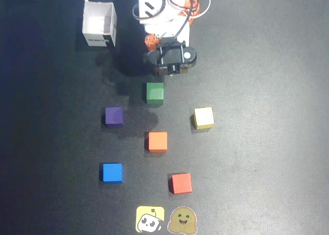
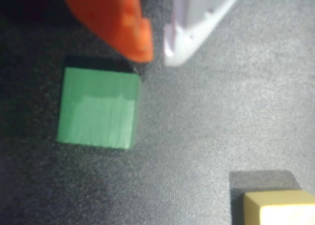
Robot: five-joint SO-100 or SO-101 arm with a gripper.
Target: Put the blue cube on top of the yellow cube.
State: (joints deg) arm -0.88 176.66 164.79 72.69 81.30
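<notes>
Looking down the wrist view, your claw (image 2: pixel 157 50) hangs above the dark table (image 2: pixel 206 116) with its orange and white tips a narrow gap apart, holding nothing. Just below-left of the tips sits the green cube (image 2: pixel 97 108); the yellow cube (image 2: pixel 278 208) peeks in at bottom right. In the overhead view, left to right: the blue cube (image 1: pixel 112 173) lies well apart from the claw (image 1: pixel 165 64), toward the lower left, and the yellow cube (image 1: pixel 204 118) sits nearer, lower right.

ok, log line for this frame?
pincer: empty, near green cube | blue cube: on mat, untouched | yellow cube: bare top | stack: not done
</notes>
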